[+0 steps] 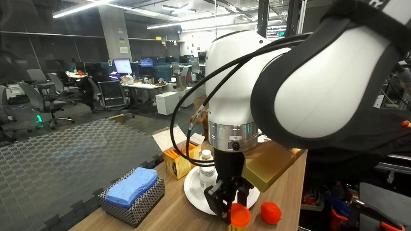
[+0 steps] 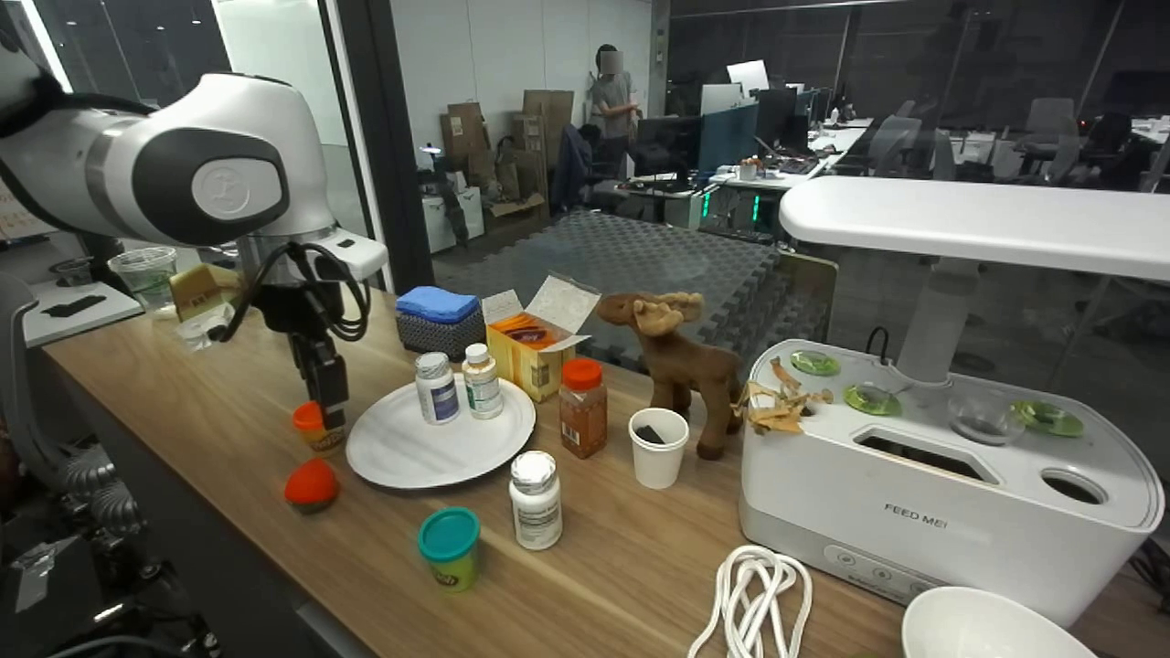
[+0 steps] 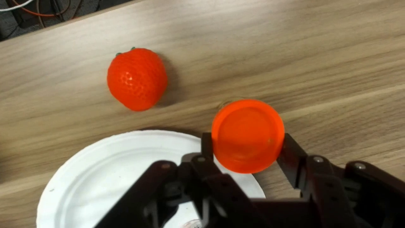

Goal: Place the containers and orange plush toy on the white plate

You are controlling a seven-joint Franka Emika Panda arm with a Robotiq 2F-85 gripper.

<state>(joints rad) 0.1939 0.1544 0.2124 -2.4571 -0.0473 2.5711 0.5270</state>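
As the wrist view shows from above, the gripper (image 3: 246,144) has its two fingers clamped on opposite sides of the orange-lidded tub (image 3: 248,135), which is upright and just beside the white plate (image 2: 439,457); whether its base touches the wood-grain table (image 2: 594,594), I cannot tell. Near it lies an orange fruit-shaped toy (image 3: 137,79). On the plate stand a purple-labelled white bottle (image 2: 437,391) and a green-labelled white bottle (image 2: 482,384). A red-capped bottle (image 2: 583,416) is close to the plate, with a white paper cup (image 2: 658,461) and a brown plush moose (image 2: 690,366) farther along.

In both exterior views an open yellow box (image 1: 179,166) sits near the plate, and a blue sponge (image 1: 131,186) rests on a dark patterned box (image 1: 141,208). The room is an office, with desks (image 1: 143,86), grey chairs (image 1: 110,91) and a textured floor mat (image 1: 80,154).

Only an exterior view gives the teal-lidded Play-Doh tub (image 2: 450,548), an unheld white bottle (image 2: 536,503) near it, a bundle of white cord (image 2: 759,594), a planter (image 2: 969,548) marked "FEED ME!" and a person (image 2: 612,100) standing at the back.
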